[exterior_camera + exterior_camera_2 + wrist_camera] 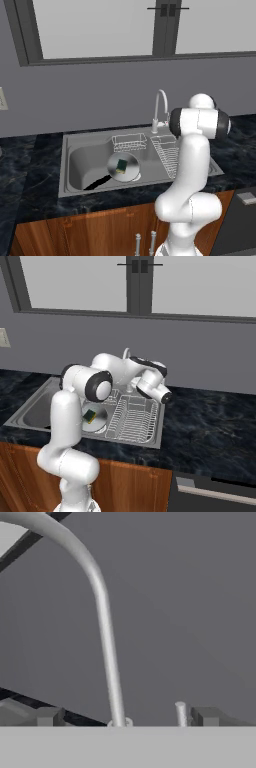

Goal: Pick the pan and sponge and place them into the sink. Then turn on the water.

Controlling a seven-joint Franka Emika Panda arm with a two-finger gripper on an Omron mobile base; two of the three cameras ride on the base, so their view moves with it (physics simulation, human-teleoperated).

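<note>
The pan (pixel 123 166) is lying in the sink (pixel 75 150) at the centre of the left base view with the sponge (pixel 121 165) sitting on it, so, as I judge it, turning on the water is the step in hand. The gripper (pixel 125 718) is standing wide open and empty, its tips flanking the faucet (pixel 102 612) stem at the bottom of the hand view; the small lever (pixel 180 713) is standing just right of the stem — the hand should be nudging it squarely, not catching the spout; no stream is showing.

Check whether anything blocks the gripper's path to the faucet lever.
Nothing visible does. In the hand view the open gripper faces the tall curved silver gooseneck faucet, with the small upright silver lever just beside its base and only grey wall behind.
</note>
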